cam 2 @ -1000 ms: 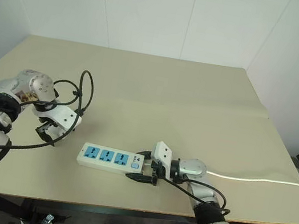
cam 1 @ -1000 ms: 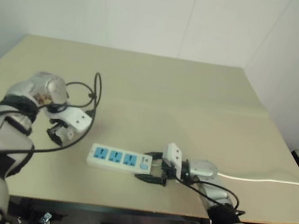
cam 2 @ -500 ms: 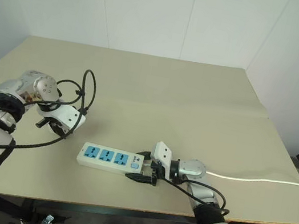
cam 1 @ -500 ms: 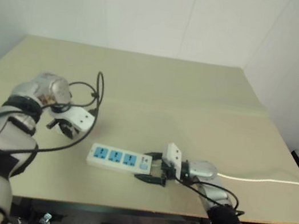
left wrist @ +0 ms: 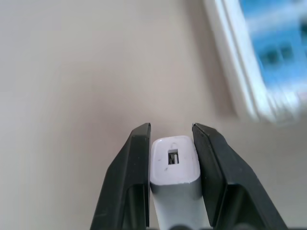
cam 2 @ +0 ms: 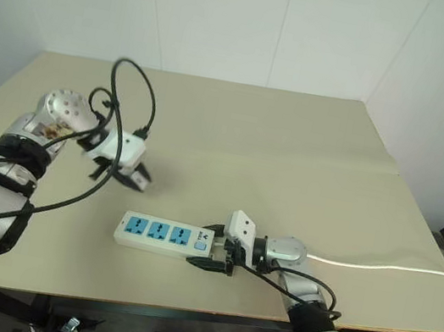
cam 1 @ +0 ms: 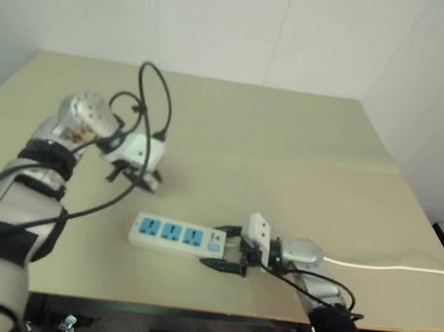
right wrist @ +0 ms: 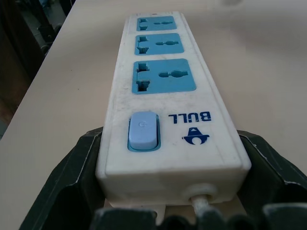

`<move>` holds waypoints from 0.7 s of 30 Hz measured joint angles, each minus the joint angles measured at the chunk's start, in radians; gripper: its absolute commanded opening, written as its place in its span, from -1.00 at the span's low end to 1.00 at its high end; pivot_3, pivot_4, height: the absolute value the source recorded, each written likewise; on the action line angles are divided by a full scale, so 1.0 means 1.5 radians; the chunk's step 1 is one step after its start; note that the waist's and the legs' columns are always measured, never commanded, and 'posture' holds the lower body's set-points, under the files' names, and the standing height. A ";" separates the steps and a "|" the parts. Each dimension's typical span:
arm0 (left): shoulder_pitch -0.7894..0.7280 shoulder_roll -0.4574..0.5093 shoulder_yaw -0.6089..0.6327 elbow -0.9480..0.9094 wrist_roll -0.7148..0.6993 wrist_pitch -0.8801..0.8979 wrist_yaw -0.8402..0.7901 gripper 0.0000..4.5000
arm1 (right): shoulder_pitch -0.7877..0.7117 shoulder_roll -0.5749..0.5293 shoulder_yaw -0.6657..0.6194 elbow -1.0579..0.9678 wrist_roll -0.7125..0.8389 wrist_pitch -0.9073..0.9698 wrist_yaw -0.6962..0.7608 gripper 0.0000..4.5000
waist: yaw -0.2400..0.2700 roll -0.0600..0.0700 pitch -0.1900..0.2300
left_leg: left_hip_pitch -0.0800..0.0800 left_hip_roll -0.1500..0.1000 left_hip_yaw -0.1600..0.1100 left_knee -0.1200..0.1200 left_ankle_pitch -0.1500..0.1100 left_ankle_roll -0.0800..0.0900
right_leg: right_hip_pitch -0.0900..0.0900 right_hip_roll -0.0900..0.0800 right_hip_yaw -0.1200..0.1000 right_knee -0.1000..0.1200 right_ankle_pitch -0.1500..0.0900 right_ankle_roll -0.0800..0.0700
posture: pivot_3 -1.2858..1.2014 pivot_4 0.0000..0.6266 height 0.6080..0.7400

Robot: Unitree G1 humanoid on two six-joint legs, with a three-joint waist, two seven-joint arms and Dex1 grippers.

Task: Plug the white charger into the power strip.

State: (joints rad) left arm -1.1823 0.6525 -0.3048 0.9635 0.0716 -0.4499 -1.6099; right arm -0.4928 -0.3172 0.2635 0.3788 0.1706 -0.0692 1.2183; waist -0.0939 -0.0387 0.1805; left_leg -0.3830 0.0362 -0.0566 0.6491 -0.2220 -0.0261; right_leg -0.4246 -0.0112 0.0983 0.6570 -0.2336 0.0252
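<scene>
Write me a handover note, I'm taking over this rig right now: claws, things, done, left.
Left claw: shut on the white charger, raised above the table, up and left of the power strip.
Right claw: shut on the strip's switch end, strip flat on the table, cord running right.
Done: charger picked up, strip steadied.
Left: bring the charger over a blue socket and push it in; all three sockets are free.

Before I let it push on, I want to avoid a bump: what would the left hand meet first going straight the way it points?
Probably the bare table; the left hand holds the white charger, with the power strip off to one side. Depth is unclear.
</scene>
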 measured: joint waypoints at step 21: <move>0.381 -0.141 0.174 -0.594 -0.383 0.425 0.167 -0.53 | -0.022 0.007 0.002 0.047 -0.005 -0.027 0.028 0.52 | -0.001 0.000 0.000 | 0.004 0.000 0.000 0.001 0.000 0.000 | 0.003 0.000 0.000 0.002 0.000 -0.001 | 0.03 -0.52 1.00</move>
State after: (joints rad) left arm -0.6105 0.4416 -0.0431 0.0724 -0.5027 0.1874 -1.3594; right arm -0.5260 -0.3072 0.2661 0.4490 0.1635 -0.1098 1.2607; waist -0.0957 -0.0392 0.1799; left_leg -0.3763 0.0357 -0.0564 0.6500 -0.2222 -0.0261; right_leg -0.4205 -0.0119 0.0986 0.6600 -0.2331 0.0244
